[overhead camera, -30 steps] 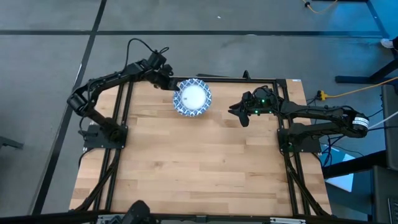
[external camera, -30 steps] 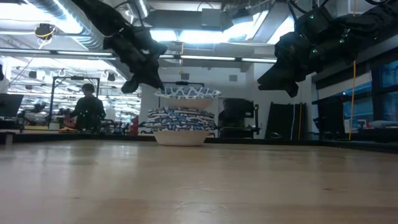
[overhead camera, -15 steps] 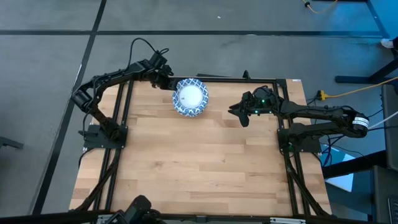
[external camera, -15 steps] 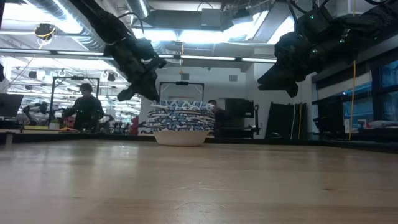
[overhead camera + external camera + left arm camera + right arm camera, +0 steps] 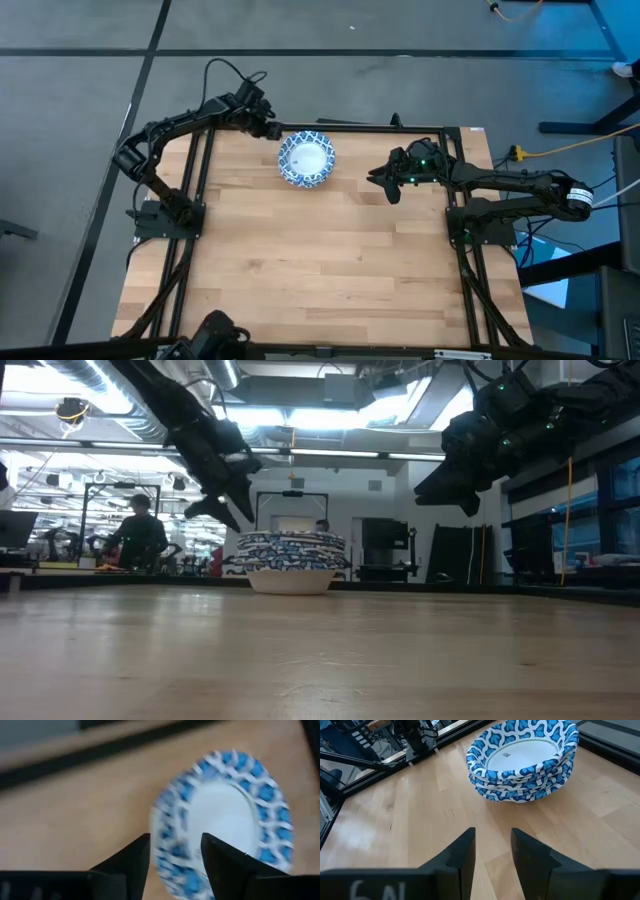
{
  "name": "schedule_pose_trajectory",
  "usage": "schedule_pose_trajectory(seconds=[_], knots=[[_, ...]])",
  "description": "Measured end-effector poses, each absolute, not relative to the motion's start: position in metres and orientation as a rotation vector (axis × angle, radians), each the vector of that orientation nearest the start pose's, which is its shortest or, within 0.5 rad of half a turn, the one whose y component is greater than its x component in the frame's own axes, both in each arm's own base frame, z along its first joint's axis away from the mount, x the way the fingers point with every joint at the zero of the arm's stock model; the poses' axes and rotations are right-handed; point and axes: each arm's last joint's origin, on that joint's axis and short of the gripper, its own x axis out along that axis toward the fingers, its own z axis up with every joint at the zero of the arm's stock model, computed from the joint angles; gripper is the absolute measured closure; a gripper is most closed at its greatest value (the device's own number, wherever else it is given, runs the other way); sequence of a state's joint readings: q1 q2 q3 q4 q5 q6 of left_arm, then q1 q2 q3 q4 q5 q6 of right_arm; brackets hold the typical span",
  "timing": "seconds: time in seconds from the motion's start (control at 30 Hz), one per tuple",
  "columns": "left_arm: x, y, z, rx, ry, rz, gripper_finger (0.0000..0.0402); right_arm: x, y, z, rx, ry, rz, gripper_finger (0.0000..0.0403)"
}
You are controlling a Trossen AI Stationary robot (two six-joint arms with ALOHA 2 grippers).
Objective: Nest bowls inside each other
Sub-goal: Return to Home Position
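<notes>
A stack of several nested bowls (image 5: 306, 159), white inside with blue-and-white patterned rims, rests on its lowest bowl's base on the table near the far edge, left of centre. The low view (image 5: 291, 560) and the right wrist view (image 5: 522, 760) show it too. My left gripper (image 5: 272, 130) hovers open just above and to the left of the stack's top rim (image 5: 175, 840), touching nothing. My right gripper (image 5: 385, 186) hangs open above the table to the right of the stack (image 5: 492, 832), nothing between its fingers.
A black frame rail (image 5: 360, 127) runs along the table's far edge just behind the stack. Bare wooden tabletop (image 5: 320, 260) stretches from the stack to the near edge. A person (image 5: 140, 540) sits in the room far behind the table.
My left gripper has lowered the top bowl, held tilted above the stack, into the stack. It has then opened, let go and drawn back a little toward the table's far left. The bowl now lies nested on the stack.
</notes>
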State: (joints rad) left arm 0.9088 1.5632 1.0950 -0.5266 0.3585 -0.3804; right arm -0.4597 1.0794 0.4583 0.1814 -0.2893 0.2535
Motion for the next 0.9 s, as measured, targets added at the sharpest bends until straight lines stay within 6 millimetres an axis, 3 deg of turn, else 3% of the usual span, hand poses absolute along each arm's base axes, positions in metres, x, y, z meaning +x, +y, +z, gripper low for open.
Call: schedule_pose_trajectory(seconds=[0.23,0.4,0.47,0.63,0.9], knots=[[0.191,0.227,0.280,-0.611,0.598,0.747,0.0231,0.194,-0.089,0.208,0.363,0.361,-0.245,0.0277],[0.187,0.193,0.329,-0.407,0.396,0.703,0.0231,0.183,-0.086,0.226,0.283,0.273,-0.249,0.0277],[0.182,0.174,0.339,-0.337,0.309,0.689,0.0231,0.177,-0.083,0.234,0.262,0.231,-0.247,0.0277],[0.168,0.126,0.336,-0.212,0.153,0.624,0.0231,0.161,-0.077,0.239,0.217,0.187,-0.309,0.0277],[0.141,0.078,0.293,-0.135,0.111,0.593,0.0231,0.135,-0.064,0.210,0.237,0.074,-0.316,0.0277]])
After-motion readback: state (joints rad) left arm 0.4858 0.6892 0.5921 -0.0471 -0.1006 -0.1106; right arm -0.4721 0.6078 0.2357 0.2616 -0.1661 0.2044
